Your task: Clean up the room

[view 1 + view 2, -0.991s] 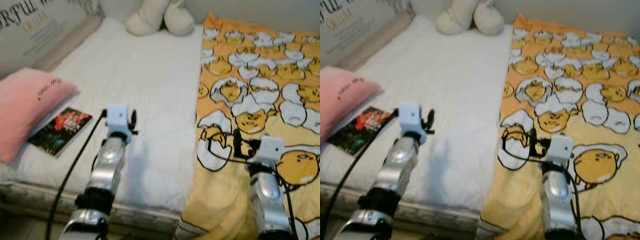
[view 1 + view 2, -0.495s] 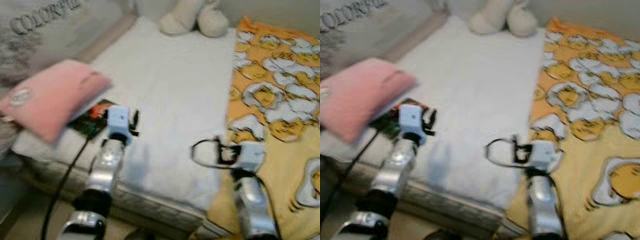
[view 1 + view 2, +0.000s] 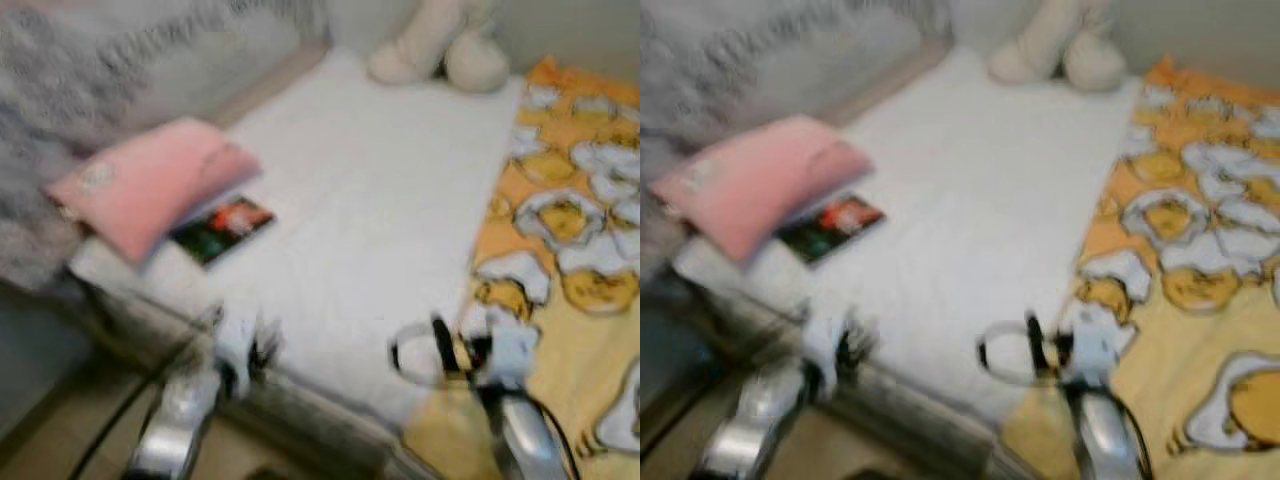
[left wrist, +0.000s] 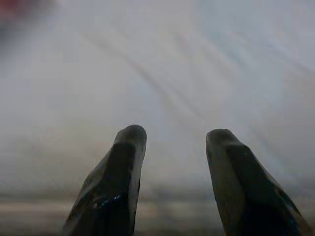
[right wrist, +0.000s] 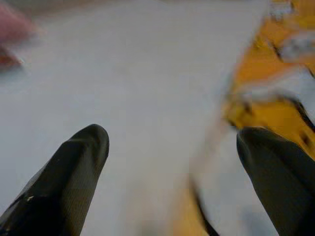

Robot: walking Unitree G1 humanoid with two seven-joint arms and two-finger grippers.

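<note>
A bed with a white sheet (image 3: 380, 200) lies ahead, blurred by motion. On its left side rests a pink pillow (image 3: 150, 185), with a dark book with a red picture (image 3: 222, 228) lying flat beside it. An orange blanket with an egg pattern (image 3: 580, 200) covers the right side. A cream plush toy (image 3: 440, 50) sits at the far end. My left gripper (image 4: 170, 142) is open and empty at the mattress's front edge (image 3: 262, 348). My right gripper (image 5: 172, 142) is wide open and empty above the blanket's left border (image 3: 445, 345).
The bed's front rail (image 3: 310, 425) runs slantwise under my arms. A grey patterned wall or cover (image 3: 60, 100) rises at the left behind the pillow. Bare floor (image 3: 50, 440) shows at the lower left, below the bed's corner.
The whole picture has swung, so the camera has turned left and the bed sits further right. My left gripper has dropped from over the sheet to the mattress's front edge.
</note>
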